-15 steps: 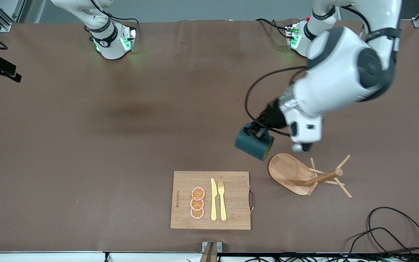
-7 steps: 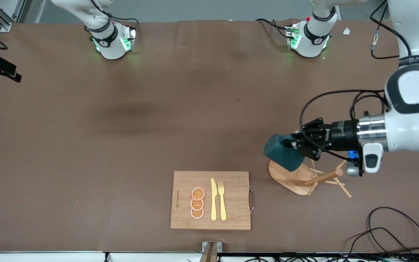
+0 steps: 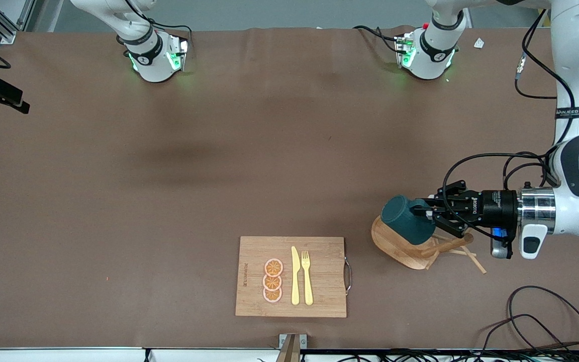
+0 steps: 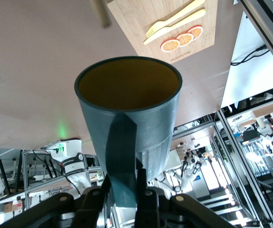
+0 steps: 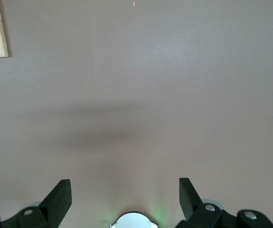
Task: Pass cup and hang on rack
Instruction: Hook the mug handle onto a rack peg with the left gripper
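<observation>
The dark teal ribbed cup (image 3: pixel 406 225) is held on its side over the oval base of the wooden rack (image 3: pixel 394 245). The cup's closed bottom faces the right arm's end of the table. My left gripper (image 3: pixel 430 213) is shut on the cup's handle. In the left wrist view its fingers (image 4: pixel 143 184) pinch the handle and the cup's (image 4: pixel 127 114) ochre inside shows. One rack peg (image 4: pixel 100 12) shows past the rim. The rack's post (image 3: pixel 445 246) and thin pegs lie under my left gripper. My right gripper (image 5: pixel 124 186) is open and empty over bare table; it is at the left edge of the front view.
A bamboo cutting board (image 3: pixel 319 271) with a yellow knife, a fork and three orange slices lies beside the rack, toward the right arm's end. It also shows in the left wrist view (image 4: pixel 141 23). Black cables (image 3: pixel 546 317) lie at the near corner by the left arm's end.
My left arm has swung toward its own end of the table and lowered its wrist level. The cup has moved from beside the rack's base to over it. The right arm waits.
</observation>
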`<state>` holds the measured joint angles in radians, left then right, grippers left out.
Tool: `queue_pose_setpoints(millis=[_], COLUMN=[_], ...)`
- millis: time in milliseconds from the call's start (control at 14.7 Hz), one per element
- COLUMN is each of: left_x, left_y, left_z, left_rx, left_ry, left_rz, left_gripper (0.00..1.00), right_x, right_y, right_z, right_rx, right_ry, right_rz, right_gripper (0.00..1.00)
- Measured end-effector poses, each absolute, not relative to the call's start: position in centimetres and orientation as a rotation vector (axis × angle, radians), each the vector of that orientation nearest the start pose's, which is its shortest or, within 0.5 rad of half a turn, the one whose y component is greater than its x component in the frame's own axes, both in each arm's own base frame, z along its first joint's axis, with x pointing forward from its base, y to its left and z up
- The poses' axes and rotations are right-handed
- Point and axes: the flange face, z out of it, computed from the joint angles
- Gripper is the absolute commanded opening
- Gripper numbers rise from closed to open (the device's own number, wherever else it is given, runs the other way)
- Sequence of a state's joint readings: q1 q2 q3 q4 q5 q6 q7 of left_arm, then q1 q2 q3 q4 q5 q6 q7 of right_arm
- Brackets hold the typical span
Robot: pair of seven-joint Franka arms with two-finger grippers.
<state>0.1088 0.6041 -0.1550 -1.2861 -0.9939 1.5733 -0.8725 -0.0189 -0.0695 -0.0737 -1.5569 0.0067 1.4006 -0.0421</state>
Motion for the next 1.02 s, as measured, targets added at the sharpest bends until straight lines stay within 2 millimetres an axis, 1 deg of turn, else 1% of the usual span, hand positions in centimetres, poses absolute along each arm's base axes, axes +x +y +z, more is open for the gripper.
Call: queue_pose_setpoints(millis=[136,341,613,749,817,885,953,1022], left_x=[70.3,70.4,70.4,70.4,70.4,70.4,70.4,70.4], left_y=[-8.3,-7.0,-3.4,-2.0,-1.6,-1.5,-1.6,-1.7], left_z=[42.0,40.9,38.7,37.9,37.7,37.5,37.4,37.4], left_rx=[1.869,1.866,1.851,1.843,1.841,1.84,1.84,1.84], left_ry=[1.033,1.012,0.968,0.957,0.952,0.951,0.949,0.947], left_rz=[-0.885,-0.883,-0.875,-0.871,-0.87,-0.87,-0.872,-0.873], left_gripper=[0.01,0.02,0.02,0.04,0.09,0.21,0.36,0.49], right_x=[51.2,51.2,51.2,51.2,51.2,51.2,51.2,51.2], right_y=[-4.8,-4.8,-4.8,-4.8,-4.8,-4.8,-4.8,-4.8], right_z=[65.4,65.4,65.4,65.4,65.4,65.4,65.4,65.4], right_rx=[-3.12,-3.12,-3.12,-3.12,-3.12,-3.12,-3.12,-3.12], right_ry=[0.077,0.077,0.077,0.077,0.077,0.077,0.077,0.077], right_rz=[0.134,0.135,0.135,0.135,0.135,0.135,0.135,0.135], right_gripper=[1.0,1.0,1.0,1.0,1.0,1.0,1.0,1.0])
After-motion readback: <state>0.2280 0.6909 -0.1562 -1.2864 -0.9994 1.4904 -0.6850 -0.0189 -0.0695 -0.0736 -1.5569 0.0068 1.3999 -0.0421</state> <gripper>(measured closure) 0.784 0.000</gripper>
